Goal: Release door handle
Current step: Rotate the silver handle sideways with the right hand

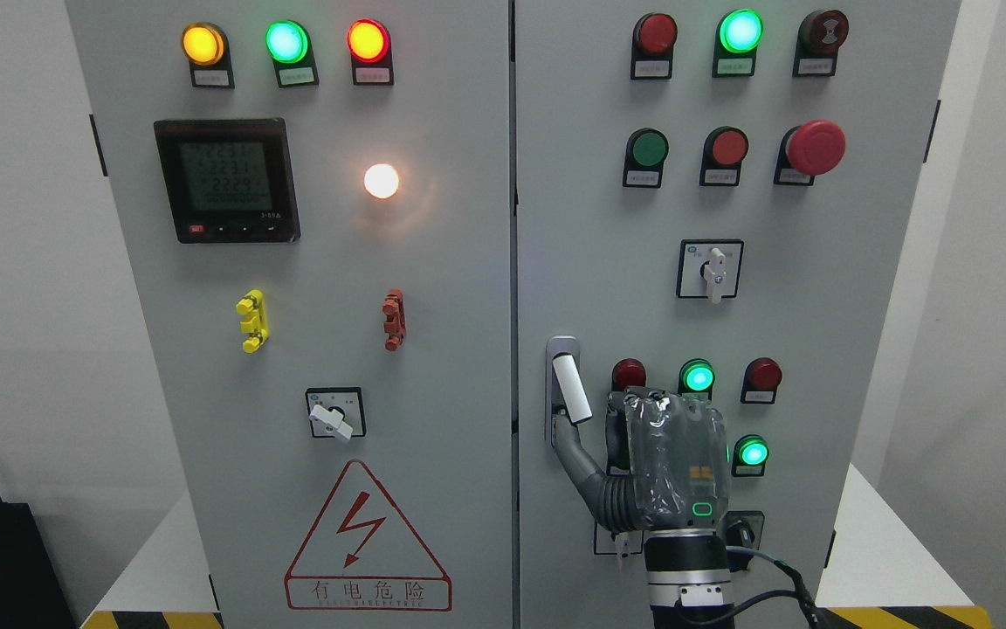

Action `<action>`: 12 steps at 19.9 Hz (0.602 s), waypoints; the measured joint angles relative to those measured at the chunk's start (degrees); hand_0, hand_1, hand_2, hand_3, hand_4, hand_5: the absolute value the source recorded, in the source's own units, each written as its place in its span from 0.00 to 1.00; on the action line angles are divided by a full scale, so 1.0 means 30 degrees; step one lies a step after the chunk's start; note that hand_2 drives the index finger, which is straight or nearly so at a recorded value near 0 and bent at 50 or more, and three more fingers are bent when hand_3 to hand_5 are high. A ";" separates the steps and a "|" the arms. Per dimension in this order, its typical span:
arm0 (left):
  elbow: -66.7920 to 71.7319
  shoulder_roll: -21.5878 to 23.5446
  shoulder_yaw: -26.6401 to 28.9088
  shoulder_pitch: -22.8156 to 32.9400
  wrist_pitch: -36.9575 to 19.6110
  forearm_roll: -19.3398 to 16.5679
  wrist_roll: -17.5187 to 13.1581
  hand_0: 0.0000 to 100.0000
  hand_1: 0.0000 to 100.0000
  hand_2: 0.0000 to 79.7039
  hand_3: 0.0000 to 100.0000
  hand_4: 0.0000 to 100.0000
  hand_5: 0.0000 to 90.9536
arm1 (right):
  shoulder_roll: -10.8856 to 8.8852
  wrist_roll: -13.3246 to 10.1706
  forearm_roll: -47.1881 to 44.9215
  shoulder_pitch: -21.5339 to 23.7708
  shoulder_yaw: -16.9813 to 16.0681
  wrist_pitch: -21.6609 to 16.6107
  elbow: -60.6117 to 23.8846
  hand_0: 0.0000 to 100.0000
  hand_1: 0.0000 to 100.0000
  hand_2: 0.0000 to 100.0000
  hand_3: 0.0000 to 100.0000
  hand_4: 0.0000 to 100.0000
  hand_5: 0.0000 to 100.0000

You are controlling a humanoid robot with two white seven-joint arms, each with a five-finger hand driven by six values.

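On the right-hand door of the grey electrical cabinet [433, 262], near its inner edge and below mid-height, sits the door handle [569, 384]: a white lever tilted slightly off vertical over a recessed metal plate. The right hand [656, 459] rises from the bottom edge right of centre, its back toward the camera and wrapped in clear film. One grey digit, apparently the thumb [580, 463], extends up and to the left; its tip lies at the lower end of the lever, either touching it or just short of it. The remaining fingers are bent toward the door beside the handle, curled rather than extended, and enclose nothing. The handle is not grasped.

Around the hand on the same door:
- a red lamp [629, 374], a lit green lamp [697, 377] and another red lamp [763, 374] just above the knuckles
- a further lit green lamp [753, 452] to the right of the hand
- a rotary selector switch [713, 271] higher up
- a red mushroom button [815, 147] near the upper right

On the left-hand door:
- a digital meter [228, 179]
- a lit white lamp [381, 181]
- yellow, green and red lamps along the top
- a second selector switch [334, 415]
- a red triangular warning sign [367, 542] at the bottom

Both doors appear closed, with a narrow seam between them
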 measured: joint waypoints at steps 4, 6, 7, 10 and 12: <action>0.0000 0.0000 0.0000 0.0000 0.0001 0.0000 0.0000 0.12 0.39 0.00 0.00 0.00 0.00 | 0.0000 -0.0200 -0.0034 0.0018 -0.0090 -0.0048 -0.0024 0.45 0.52 1.00 1.00 1.00 1.00; 0.0000 0.0000 0.0000 0.0000 0.0001 0.0000 0.0000 0.12 0.39 0.00 0.00 0.00 0.00 | 0.0000 -0.0275 -0.0055 0.0028 -0.0143 -0.0048 -0.0047 0.46 0.52 1.00 1.00 1.00 1.00; 0.0000 0.0000 0.0000 0.0000 0.0000 0.0000 0.0001 0.12 0.39 0.00 0.00 0.00 0.00 | 0.0000 -0.0314 -0.0065 0.0036 -0.0168 -0.0048 -0.0057 0.46 0.52 1.00 1.00 1.00 1.00; 0.0000 0.0000 0.0000 0.0000 0.0000 0.0000 0.0000 0.12 0.39 0.00 0.00 0.00 0.00 | 0.0000 -0.0388 -0.0080 0.0048 -0.0223 -0.0048 -0.0090 0.46 0.52 1.00 1.00 1.00 1.00; 0.0000 0.0000 0.0000 0.0000 0.0001 0.0000 0.0000 0.12 0.39 0.00 0.00 0.00 0.00 | 0.0000 -0.0390 -0.0086 0.0054 -0.0258 -0.0048 -0.0108 0.46 0.52 1.00 1.00 1.00 1.00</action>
